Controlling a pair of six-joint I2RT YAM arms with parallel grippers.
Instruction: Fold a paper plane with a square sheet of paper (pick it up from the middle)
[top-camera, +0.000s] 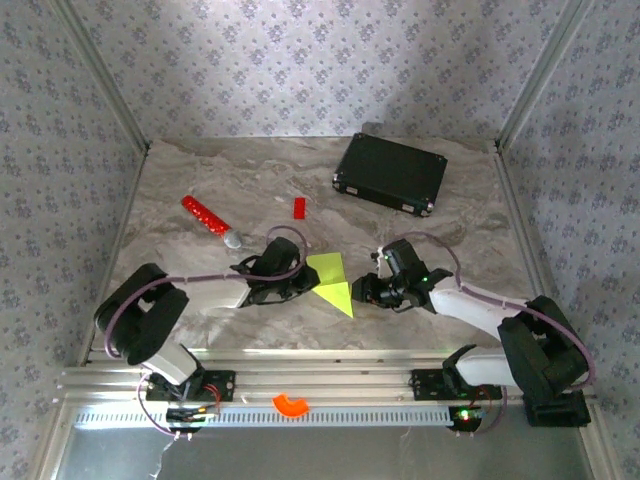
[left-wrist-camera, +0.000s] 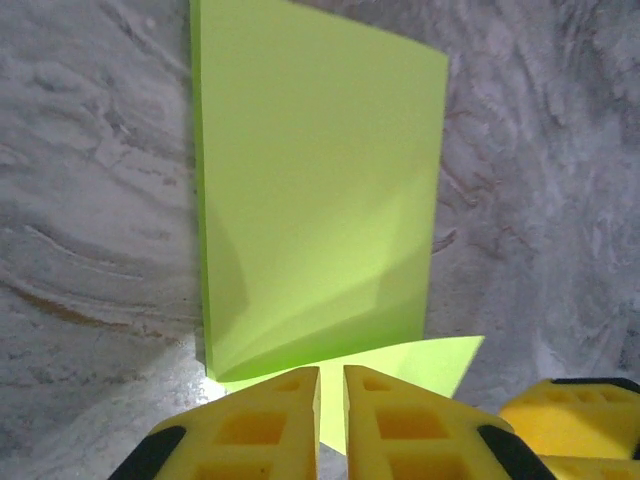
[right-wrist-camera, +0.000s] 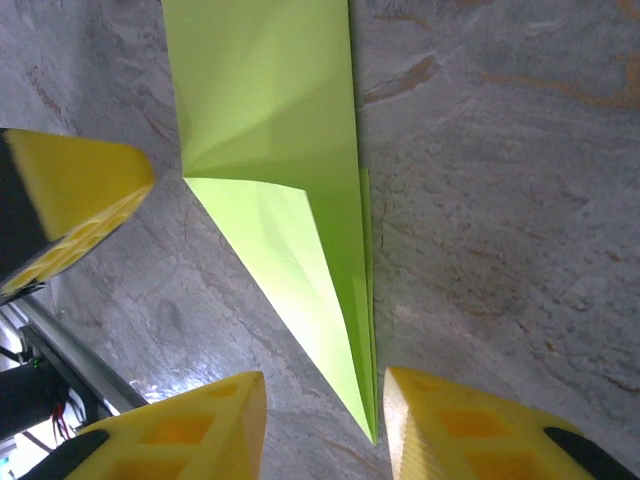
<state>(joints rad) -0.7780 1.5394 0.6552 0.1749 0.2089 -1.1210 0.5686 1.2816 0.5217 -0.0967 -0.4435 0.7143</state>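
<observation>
Part-folded paper (top-camera: 333, 283) lies at frame centre between left gripper (left-wrist-camera: 332, 372), jaws nearly together, grip uncertain, and right gripper (right-wrist-camera: 325, 395), jaws apart astride its tip; best pressed flat, edges aligned

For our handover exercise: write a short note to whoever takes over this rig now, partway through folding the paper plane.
Left claw: nearly closed at an edge of the lime-green paper; grip unclear.
Right claw: open, straddling the paper's pointed tip.
Paper: lying on the marble table between both claws.
Done: early folds, one sharp point.
Left: remaining folds; not yet a slim dart.
</observation>
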